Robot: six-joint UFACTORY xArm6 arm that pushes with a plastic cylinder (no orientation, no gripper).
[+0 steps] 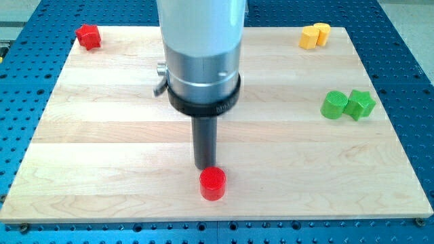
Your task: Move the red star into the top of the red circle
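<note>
The red star (88, 36) lies at the board's top left corner. The red circle (212, 183) stands near the bottom edge, a little left of the middle. My tip (205, 167) is at the end of the dark rod, just above the red circle in the view and touching or nearly touching its top edge. The red star is far from both, up and to the left.
A yellow block pair (315, 34) sits at the top right. A green circle (333, 105) and a green star (361, 104) sit together at the right. The wooden board (102, 149) lies on a blue perforated table. The arm's wide grey body hides the board's top middle.
</note>
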